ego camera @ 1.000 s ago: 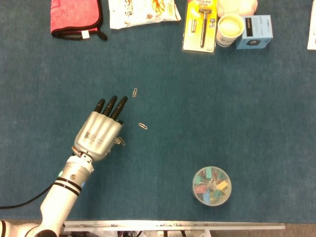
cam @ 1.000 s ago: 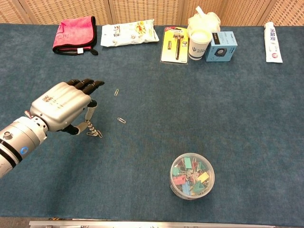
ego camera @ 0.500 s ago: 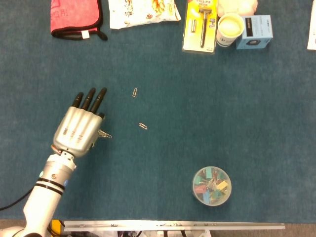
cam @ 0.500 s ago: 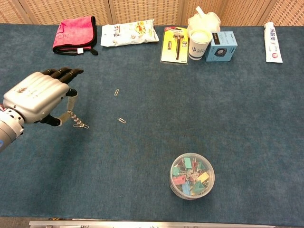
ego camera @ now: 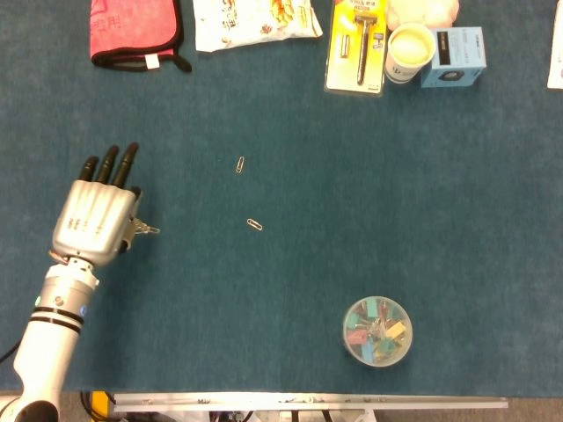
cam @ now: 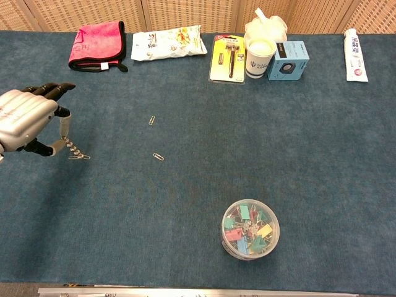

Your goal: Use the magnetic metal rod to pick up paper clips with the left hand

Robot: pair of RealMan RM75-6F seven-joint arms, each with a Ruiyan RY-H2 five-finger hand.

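Left hand [cam: 25,120] fingers [ego camera: 113,163] lie stretched forward and close together, thumb side pinching the magnetic metal rod [cam: 64,137] underneath; the grip itself is mostly hidden in the head view. A short chain of paper clips [cam: 77,153] hangs off the rod tip, also seen poking out beside the hand in the head view [ego camera: 143,229].

Change: over the last second the hand has swept well to the left across the worktop [ego camera: 369,193], away from the loose clips, carrying the clump with it. The clump stays on the rod, so the magnetic pickup looks good for those clips.

Two loose paper clips remain on the worktop: the upper clip [ego camera: 240,164] and the lower clip [ego camera: 254,224], both now well apart from the hand. Judgement: partly done, another pass is needed for these two.

Right hand is not in view.

Containers: a clear round tub [ego camera: 377,331] near the front edge holds mixed coloured binder clips, lid state unclear. The paper cup [ego camera: 410,51] at the back stands open, contents not readable. Beside it stands a blue box [ego camera: 452,57], closed.
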